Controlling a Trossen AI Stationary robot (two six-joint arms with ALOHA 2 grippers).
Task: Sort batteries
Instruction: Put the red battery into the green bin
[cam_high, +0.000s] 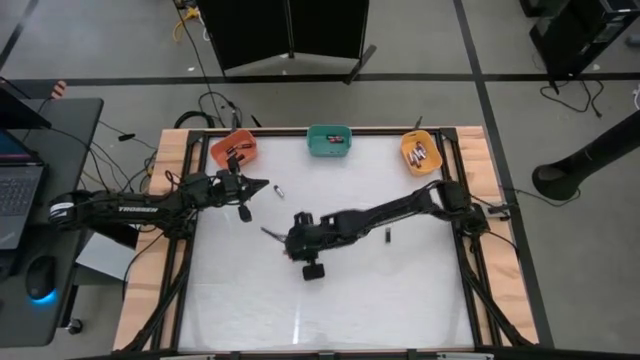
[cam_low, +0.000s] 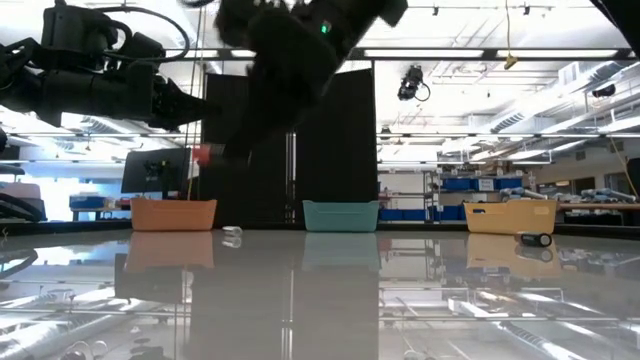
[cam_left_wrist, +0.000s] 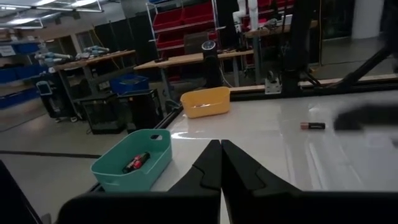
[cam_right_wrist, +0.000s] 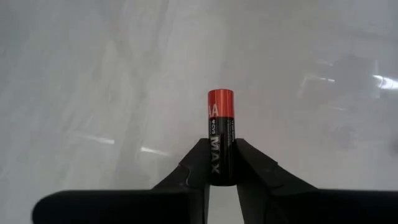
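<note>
Right gripper (cam_right_wrist: 222, 167), at the centre of the high view above the white table (cam_high: 330, 300), is clamped on a black-and-red battery (cam_right_wrist: 221, 137) that stands upright between my two fingers, its red end protruding past the fingertips. Left gripper (cam_left_wrist: 221, 163), at the upper left of the high view just below the orange bin (cam_high: 234, 150), has its fingers pressed together with nothing between them. One small battery (cam_high: 280, 190) lies on the table just right of my left gripper; another dark battery (cam_high: 387, 236) lies right of centre, beside my right arm. Along the top edge of the table stand three bins: orange at the left, teal (cam_high: 328, 140) in the middle, yellow (cam_high: 419, 152) at the right. The teal bin holds a red-and-dark battery (cam_left_wrist: 136, 162); the yellow bin holds several pale batteries (cam_high: 420, 154); the orange bin holds dark batteries (cam_high: 236, 151).
</note>
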